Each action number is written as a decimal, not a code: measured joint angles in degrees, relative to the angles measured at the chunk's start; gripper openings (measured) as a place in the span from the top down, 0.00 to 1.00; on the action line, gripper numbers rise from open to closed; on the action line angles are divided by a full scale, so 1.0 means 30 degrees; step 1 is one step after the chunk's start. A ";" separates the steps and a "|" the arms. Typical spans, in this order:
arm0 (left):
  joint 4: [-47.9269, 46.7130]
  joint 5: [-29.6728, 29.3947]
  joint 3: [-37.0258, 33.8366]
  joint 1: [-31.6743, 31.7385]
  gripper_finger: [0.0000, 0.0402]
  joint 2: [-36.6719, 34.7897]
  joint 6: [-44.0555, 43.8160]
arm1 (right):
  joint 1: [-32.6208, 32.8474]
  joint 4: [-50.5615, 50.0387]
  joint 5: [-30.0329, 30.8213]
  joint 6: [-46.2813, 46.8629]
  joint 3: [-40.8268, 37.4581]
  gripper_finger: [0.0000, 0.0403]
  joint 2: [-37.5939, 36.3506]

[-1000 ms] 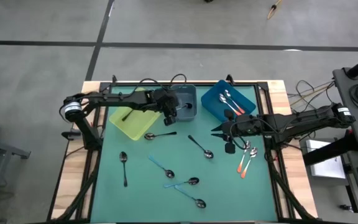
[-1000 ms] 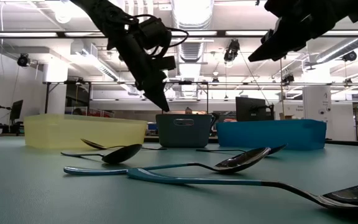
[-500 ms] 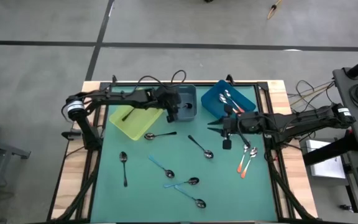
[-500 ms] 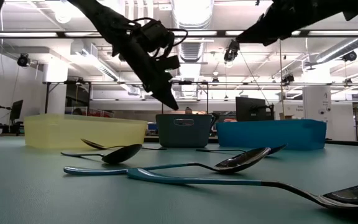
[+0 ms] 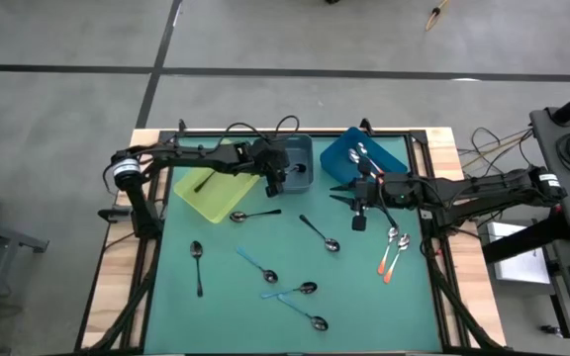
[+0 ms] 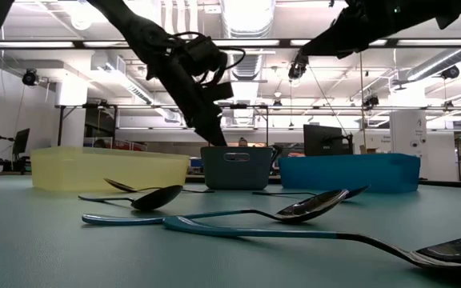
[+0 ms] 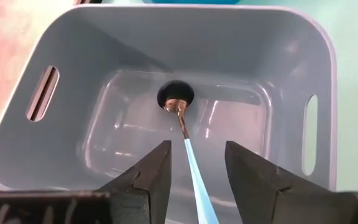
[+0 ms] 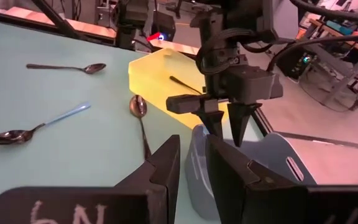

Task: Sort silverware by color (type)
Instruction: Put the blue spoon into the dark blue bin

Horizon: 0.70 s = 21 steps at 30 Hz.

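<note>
My left gripper (image 7: 196, 149) hangs open above the grey-blue bin (image 5: 295, 161), pointing steeply down. A spoon with a light blue handle (image 7: 194, 174) lies in that bin, its metal bowl (image 7: 178, 99) on the floor. Its handle runs up between my fingers without touching them. My right gripper (image 5: 337, 198) hovers near the blue bin (image 5: 369, 158), almost level. Its fingers stand a narrow gap apart with nothing between them (image 8: 191, 155). More silverware lies on the green mat: black-handled spoons (image 5: 198, 265), light blue ones (image 5: 257, 263) and orange-red ones (image 5: 388, 259).
The yellow bin (image 5: 216, 186) at the far left holds a black-handled spoon (image 5: 204, 183). The blue bin holds orange-red spoons (image 5: 372, 170). The three bins stand in a row along the far edge. Loose spoons are scattered over the mat's middle and near part (image 5: 300, 311).
My left gripper has opened and sunk a little over the grey-blue bin, toward the table's right. My right gripper has risen slightly and tipped up a little to almost level.
</note>
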 joint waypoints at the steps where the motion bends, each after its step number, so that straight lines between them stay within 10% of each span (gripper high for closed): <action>1: -0.0028 0.0002 0.0000 0.0006 0.67 0.0000 0.0002 | -0.0007 0.0007 0.0007 0.0000 0.0000 0.83 0.0000; 21: -0.0859 0.0447 0.0000 0.0020 0.64 0.0609 -0.1050 | -0.0007 -0.0045 -0.0015 0.0096 -0.0007 0.83 0.0000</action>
